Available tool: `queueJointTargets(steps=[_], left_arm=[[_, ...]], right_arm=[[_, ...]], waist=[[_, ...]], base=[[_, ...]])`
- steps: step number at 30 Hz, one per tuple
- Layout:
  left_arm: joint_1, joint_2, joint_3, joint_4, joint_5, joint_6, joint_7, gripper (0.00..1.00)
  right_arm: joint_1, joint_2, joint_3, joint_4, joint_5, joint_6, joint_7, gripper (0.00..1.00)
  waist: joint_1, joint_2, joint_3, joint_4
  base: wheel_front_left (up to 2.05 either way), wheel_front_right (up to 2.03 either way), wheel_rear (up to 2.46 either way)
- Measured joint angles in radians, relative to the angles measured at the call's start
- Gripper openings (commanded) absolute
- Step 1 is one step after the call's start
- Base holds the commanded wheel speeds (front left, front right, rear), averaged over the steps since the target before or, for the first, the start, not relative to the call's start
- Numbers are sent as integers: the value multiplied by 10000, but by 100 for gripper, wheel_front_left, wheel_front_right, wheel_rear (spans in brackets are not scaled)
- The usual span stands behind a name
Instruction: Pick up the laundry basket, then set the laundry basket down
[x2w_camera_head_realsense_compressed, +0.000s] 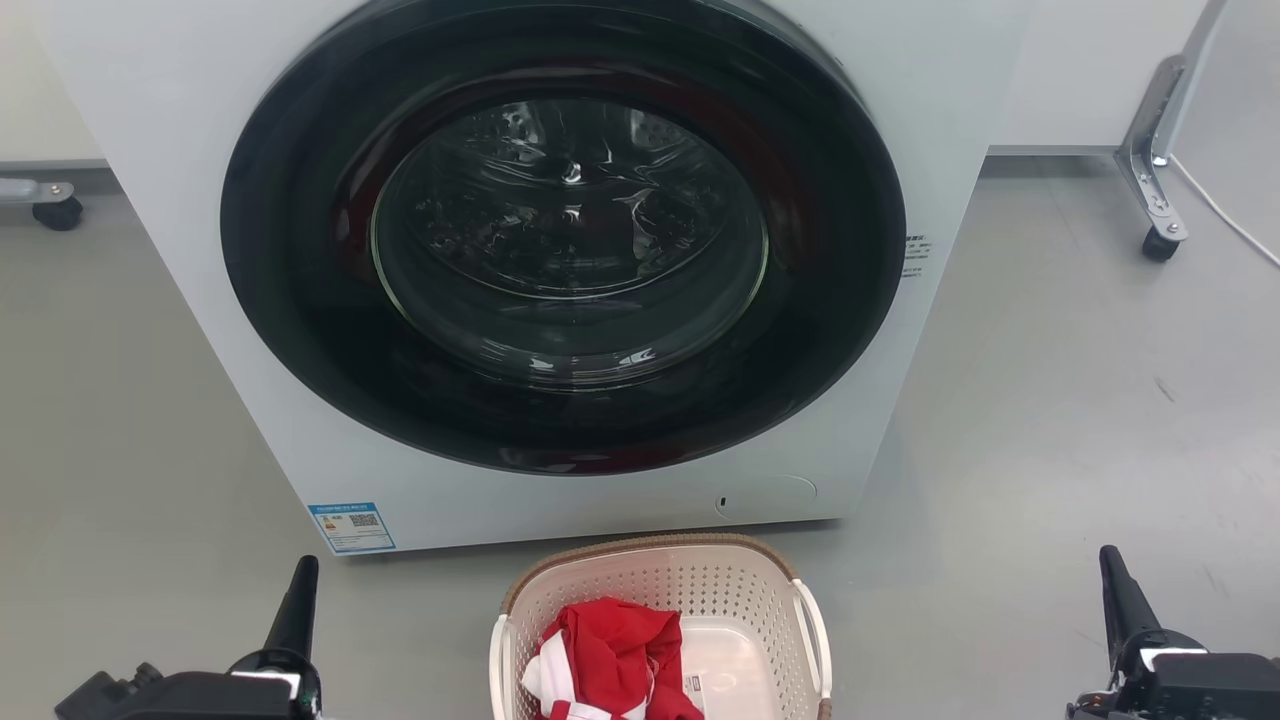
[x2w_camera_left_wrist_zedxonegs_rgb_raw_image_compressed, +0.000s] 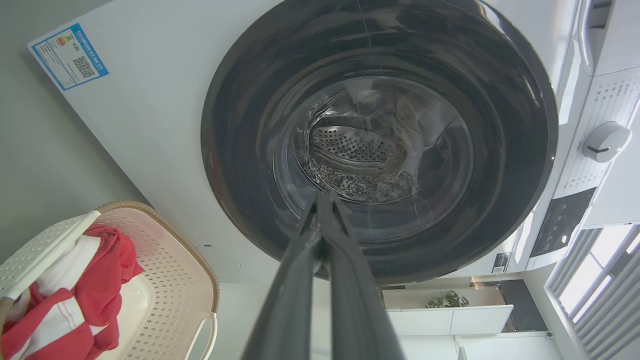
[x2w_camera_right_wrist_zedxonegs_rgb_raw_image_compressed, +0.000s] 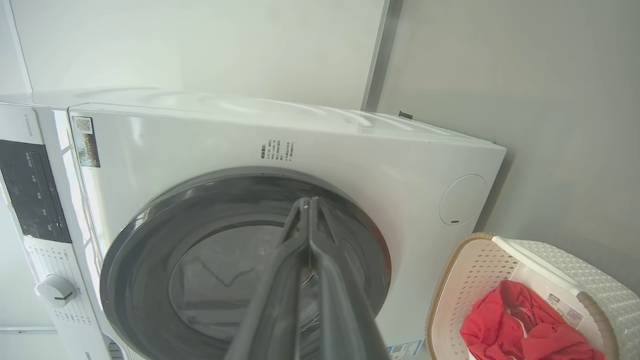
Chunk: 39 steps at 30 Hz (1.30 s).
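Grippers flank the near edge of the grey floor (x2w_camera_head_realsense_compressed: 1050, 400). The left gripper (x2w_camera_head_realsense_compressed: 303, 580) is at one side and the right gripper (x2w_camera_head_realsense_compressed: 1115, 580) at the other. Each has its two long dark fingers pressed together on nothing, as both wrist views confirm (x2w_camera_left_wrist_zedxonegs_rgb_raw_image_compressed: 325, 200) (x2w_camera_right_wrist_zedxonegs_rgb_raw_image_compressed: 307, 205).

Between them the cream-white perforated plastic laundry basket with its brown woven-look rim (x2w_camera_head_realsense_compressed: 720, 590) stands upright on the floor. A crumpled red-and-white garment (x2w_camera_head_realsense_compressed: 615, 650) lies in its left half. Beyond it, close by, is the white front-loading washing machine with its dark round glass door (x2w_camera_head_realsense_compressed: 565, 260) shut. Whether rim and machine touch, I cannot tell.

This fits a basket waiting to be lifted, or one put back down with the arms clear of it. In either case the two white side handles (x2w_camera_head_realsense_compressed: 815, 630) face the grippers. I judge that both should carry evenly, since the load sits off-centre and would tip the basket leftward.
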Motion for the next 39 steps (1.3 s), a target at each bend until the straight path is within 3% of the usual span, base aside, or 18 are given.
queueJointTargets(steps=[12, 39], left_arm=[[-221, -79, 339, 171, -1452, -274, 311, 0], [-221, -90, 341, 192, -1505, -274, 311, 0]], right_arm=[[-149, 226, -476, 205, 1273, 301, 397, 0], [-189, 232, -481, 207, 1273, 305, 397, 0]], waist=[[0, 0, -14, 13], [0, 0, -14, 13]], base=[[0, 0, 0], [0, 0, 0]])
